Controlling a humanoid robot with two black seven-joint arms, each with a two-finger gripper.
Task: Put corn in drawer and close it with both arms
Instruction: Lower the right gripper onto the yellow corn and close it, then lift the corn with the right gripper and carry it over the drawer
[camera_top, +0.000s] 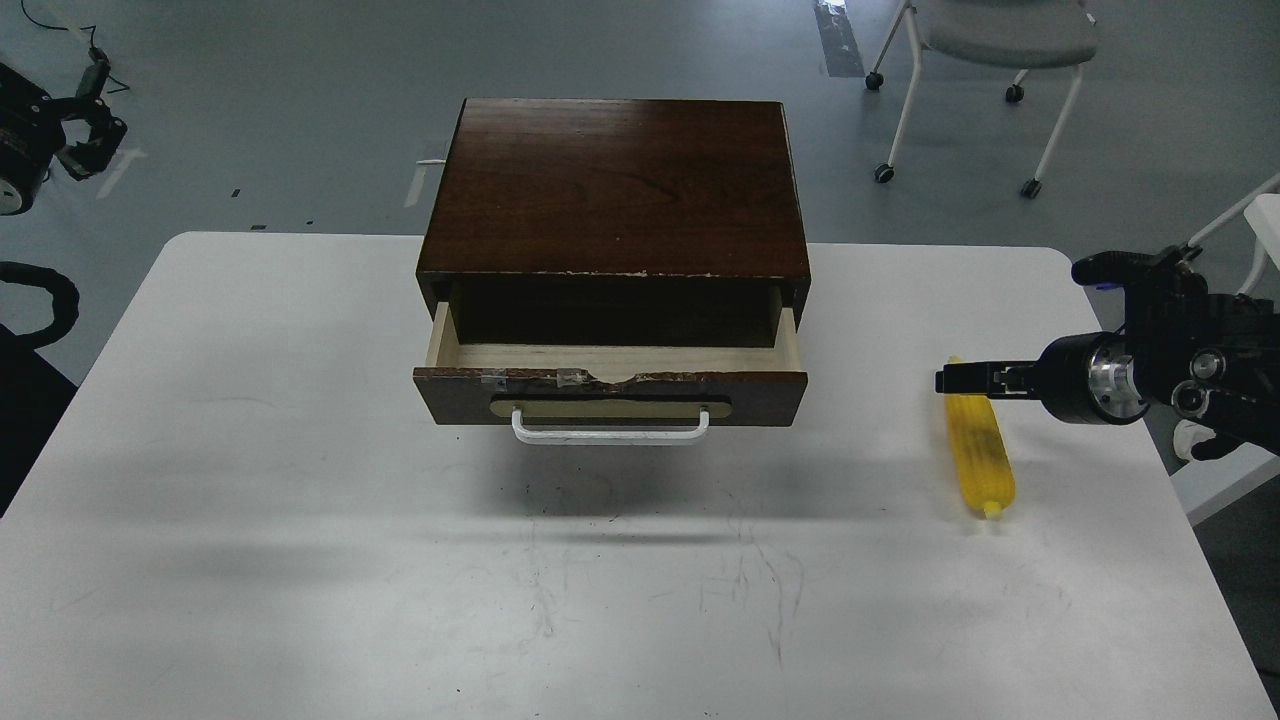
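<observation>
A dark wooden drawer (610, 385) stands open at the centre of a white counter (300, 560), pale inside, ready to receive. At three o'clock lies a ribbed yellow corn (981, 455). The right hand (950, 380) hovers over its far end; whether released or clenched, I cannot tell. The left hand (95, 140) waits off-counter at ten o'clock, grip unclear.

Right end effector (948, 379) extended leftward; left end effector (95, 135) raised far left

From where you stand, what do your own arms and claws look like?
My right arm is chunky black with a shiny silver metal ring and a small blue marking; its black claw gripper is slim. My left arm is also black, with thin black cables.
</observation>
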